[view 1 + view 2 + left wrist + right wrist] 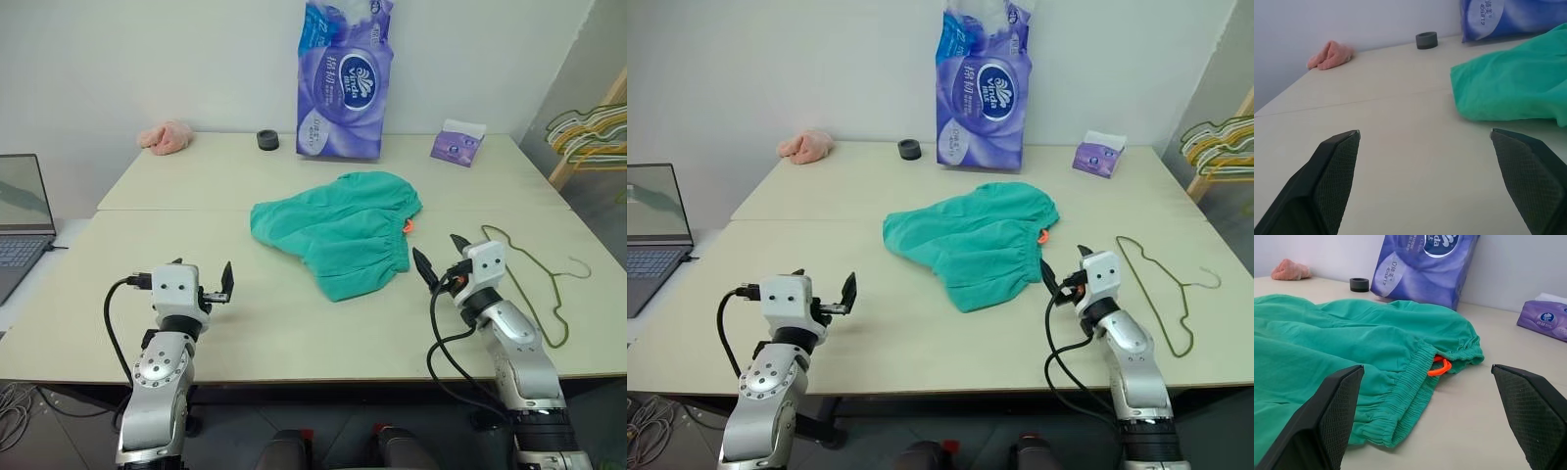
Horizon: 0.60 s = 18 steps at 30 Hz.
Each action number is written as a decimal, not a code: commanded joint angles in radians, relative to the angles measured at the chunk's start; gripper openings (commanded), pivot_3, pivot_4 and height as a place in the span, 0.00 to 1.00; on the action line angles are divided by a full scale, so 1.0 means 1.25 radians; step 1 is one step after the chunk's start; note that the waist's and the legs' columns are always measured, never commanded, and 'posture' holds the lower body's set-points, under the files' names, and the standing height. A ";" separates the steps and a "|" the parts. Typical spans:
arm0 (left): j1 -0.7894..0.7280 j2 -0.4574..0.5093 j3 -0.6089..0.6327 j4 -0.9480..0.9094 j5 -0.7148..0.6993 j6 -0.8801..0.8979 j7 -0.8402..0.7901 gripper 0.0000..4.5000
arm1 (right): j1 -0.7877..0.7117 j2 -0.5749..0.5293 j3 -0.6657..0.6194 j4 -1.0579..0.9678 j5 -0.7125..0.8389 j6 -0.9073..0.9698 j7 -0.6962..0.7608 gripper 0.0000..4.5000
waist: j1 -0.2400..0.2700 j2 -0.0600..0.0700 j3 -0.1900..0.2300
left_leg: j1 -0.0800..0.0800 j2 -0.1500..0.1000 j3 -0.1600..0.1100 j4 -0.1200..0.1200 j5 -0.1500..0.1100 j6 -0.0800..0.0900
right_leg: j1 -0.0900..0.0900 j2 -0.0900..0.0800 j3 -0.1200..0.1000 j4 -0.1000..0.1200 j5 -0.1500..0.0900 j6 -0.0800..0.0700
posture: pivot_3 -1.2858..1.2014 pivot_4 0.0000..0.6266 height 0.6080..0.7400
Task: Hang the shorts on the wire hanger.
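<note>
The teal-green shorts (338, 233) lie crumpled on the middle of the table, with the gathered waistband and small orange tag (1439, 367) toward the right. The thin olive wire hanger (1182, 348) lies flat on the table at the right, its hook pointing right. My right gripper (441, 257) is open, held level just right of the waistband and left of the hanger, touching neither. My left gripper (208, 284) hovers open over bare table left of the shorts, with nothing between its fingers (1337, 171).
A purple tissue pack (343, 78), a black roll (267, 140), a pink cloth (167, 136) and a small purple tissue box (458, 143) stand along the table's far edge. A laptop (20, 215) sits off the left side. More hangers (588, 132) hang at far right.
</note>
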<state>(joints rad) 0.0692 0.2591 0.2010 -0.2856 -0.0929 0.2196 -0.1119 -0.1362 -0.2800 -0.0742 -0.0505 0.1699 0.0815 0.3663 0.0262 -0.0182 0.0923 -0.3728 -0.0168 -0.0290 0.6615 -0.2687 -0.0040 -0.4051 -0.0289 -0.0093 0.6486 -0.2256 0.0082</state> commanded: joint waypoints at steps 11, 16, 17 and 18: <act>0.006 0.009 -0.004 -0.062 0.001 0.005 -0.029 1.00 | -0.008 -0.016 0.021 -0.034 -0.006 -0.033 0.033 0.99 | -0.001 0.000 0.000 | 0.001 0.001 0.002 0.000 -0.001 0.001 | 0.000 0.001 0.001 0.000 0.000 0.000 | 0.54 0.10 1.00; 0.001 0.017 0.006 -0.056 0.000 -0.002 -0.038 1.00 | -0.016 -0.036 0.034 -0.035 -0.008 -0.045 0.063 0.99 | -0.001 0.000 0.000 | 0.002 0.002 0.003 0.000 -0.001 0.001 | 0.000 0.002 0.001 0.000 0.000 0.000 | 0.53 0.09 1.00; 0.001 0.019 0.007 -0.051 0.000 -0.005 -0.040 1.00 | -0.019 -0.042 0.039 -0.037 -0.009 -0.049 0.073 0.99 | -0.001 0.000 0.000 | 0.002 0.002 0.003 0.000 -0.001 0.001 | 0.000 0.002 0.001 0.000 0.000 0.000 | 0.53 0.09 1.00; 0.001 0.021 0.008 -0.048 -0.003 -0.007 -0.044 1.00 | -0.021 -0.047 0.044 -0.039 -0.009 -0.052 0.083 0.99 | -0.002 0.000 0.000 | 0.002 0.002 0.003 0.000 -0.001 0.001 | 0.000 0.002 0.001 0.000 0.000 0.000 | 0.53 0.09 1.00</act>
<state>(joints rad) 0.0822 0.2745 0.2019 -0.3160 -0.0931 0.2316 -0.1604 -0.1374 -0.3248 -0.0214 -0.0506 0.1650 0.0477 0.4467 0.0243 -0.0182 0.0923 -0.3706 -0.0138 -0.0246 0.6615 -0.2706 -0.0024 -0.4049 -0.0257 -0.0083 0.6482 -0.2258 0.0081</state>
